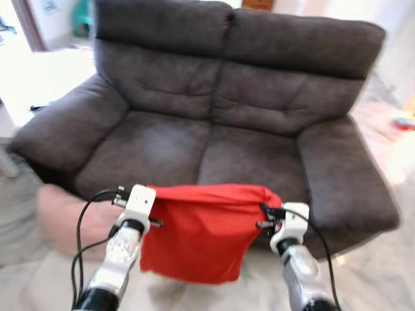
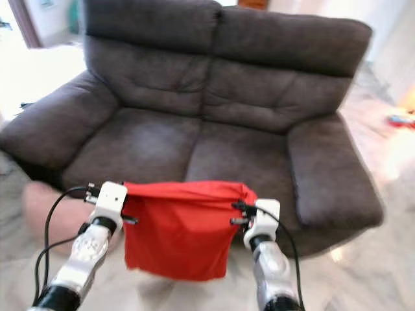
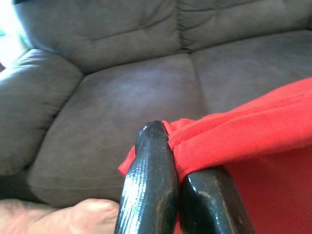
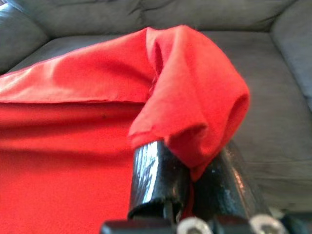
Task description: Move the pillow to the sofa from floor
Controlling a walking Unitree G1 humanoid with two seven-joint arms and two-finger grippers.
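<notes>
Grey sofa (image 1: pixel 220 129) behind, red cloth (image 1: pixel 201 233) pinched between left claw (image 1: pixel 155 206), right claw (image 1: pixel 264 217)

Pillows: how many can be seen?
1: a pink one on the floor.

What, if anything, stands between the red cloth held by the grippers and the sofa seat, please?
Nothing visible does. The red cloth hangs between the left gripper and right gripper, just before the sofa, whose seat cushions lie bare. A pink cushion sits aside on the floor.
</notes>
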